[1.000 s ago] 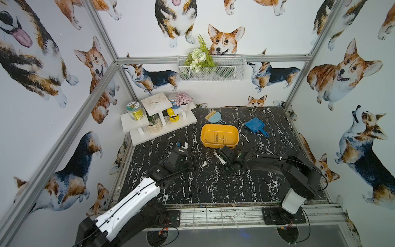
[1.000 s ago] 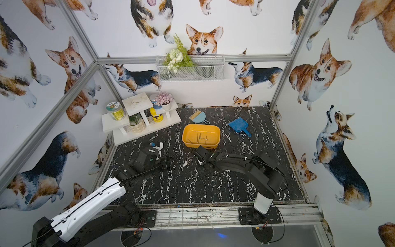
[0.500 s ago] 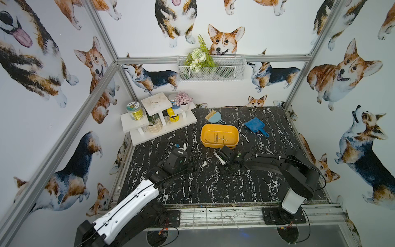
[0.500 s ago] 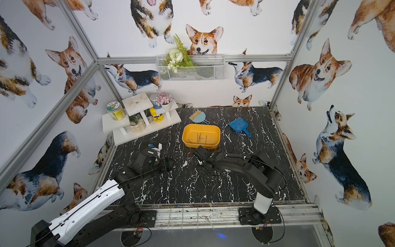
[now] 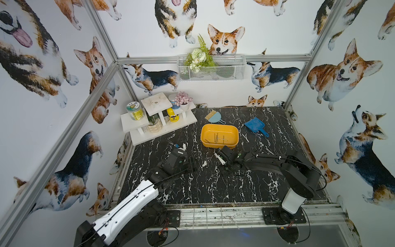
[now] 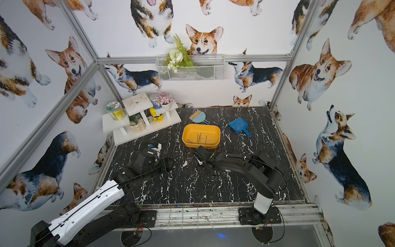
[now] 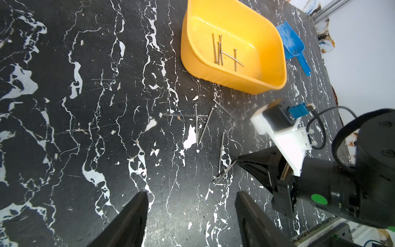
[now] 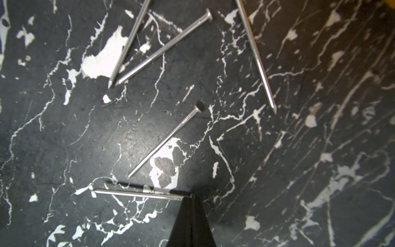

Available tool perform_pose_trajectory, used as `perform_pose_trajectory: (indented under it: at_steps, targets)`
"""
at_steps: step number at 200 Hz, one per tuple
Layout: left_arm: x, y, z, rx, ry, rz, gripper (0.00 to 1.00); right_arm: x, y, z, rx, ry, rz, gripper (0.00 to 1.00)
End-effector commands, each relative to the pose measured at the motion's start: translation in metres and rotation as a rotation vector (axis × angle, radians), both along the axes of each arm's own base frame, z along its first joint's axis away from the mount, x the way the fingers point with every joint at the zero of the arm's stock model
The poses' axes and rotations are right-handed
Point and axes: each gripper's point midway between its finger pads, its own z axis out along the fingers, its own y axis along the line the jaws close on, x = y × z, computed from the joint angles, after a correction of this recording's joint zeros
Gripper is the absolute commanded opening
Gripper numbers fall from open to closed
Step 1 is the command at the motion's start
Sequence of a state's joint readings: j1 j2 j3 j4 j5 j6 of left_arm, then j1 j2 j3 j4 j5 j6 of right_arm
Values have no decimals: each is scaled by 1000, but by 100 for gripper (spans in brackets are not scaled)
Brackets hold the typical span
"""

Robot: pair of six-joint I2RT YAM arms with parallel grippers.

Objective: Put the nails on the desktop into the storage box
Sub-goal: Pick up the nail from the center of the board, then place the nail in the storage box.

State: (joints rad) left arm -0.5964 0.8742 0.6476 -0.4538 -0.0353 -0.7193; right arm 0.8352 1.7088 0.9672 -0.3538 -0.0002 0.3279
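Grip first: the right jaws are shut on the head end of one nail, the pinched nail, and its whole shaft sticks out sideways beyond the tips. A shadow band runs slightly apart from the shaft, which suggests it sits just clear of the surface, though that is not certain.

Reading a top view with the back wall at 12 o'clock, the storage box stands near, at about 12 o'clock from the right jaws, with several stored nails on its floor. Four loose nails lie flat on the surface short of the box, toward 11 o'clock from the jaws. The nearest has its point just beside the pinched shaft. The left jaws stand wide and empty at roughly 9 o'clock, above bare surface.

The step in hand looks like the lift and carry. With so little metal in the pinch, the shaft may pivot or slip, so the jaws should rise straight and slowly before any swing. That also keeps the free end from dragging the neighbouring nail. The carry toward 12 o'clock needs enough height for the drooping end to pass the box's near wall. Release is best made low over the box floor, so the nail does not bounce out.
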Motion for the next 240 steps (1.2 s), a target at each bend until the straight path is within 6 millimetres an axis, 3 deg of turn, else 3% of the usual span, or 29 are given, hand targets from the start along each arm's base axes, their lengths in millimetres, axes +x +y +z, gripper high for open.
perform_pose_trajectory:
  at_steps: [1, 76, 116, 154, 190, 240]
  targets:
    - [1, 2, 0, 4, -3, 10, 71, -1, 0, 6, 9, -8, 14, 0]
    - [3, 1, 1, 8, -3, 9, 72, 0, 5, 38, 65, -42, 18, 0]
    - [5, -2, -1, 12, 8, 4, 72, 18, 7, 65, 94, -88, 2, 0]
    - [8, -4, 0, 7, 4, 5, 72, 52, -2, 94, 140, -126, -43, 0]
    - [8, -6, -2, 6, 13, 0, 72, 99, -19, 117, 144, -173, -107, 0]
    - [10, -10, -6, -3, 27, -6, 72, 165, -33, 117, 155, -186, -199, 0]
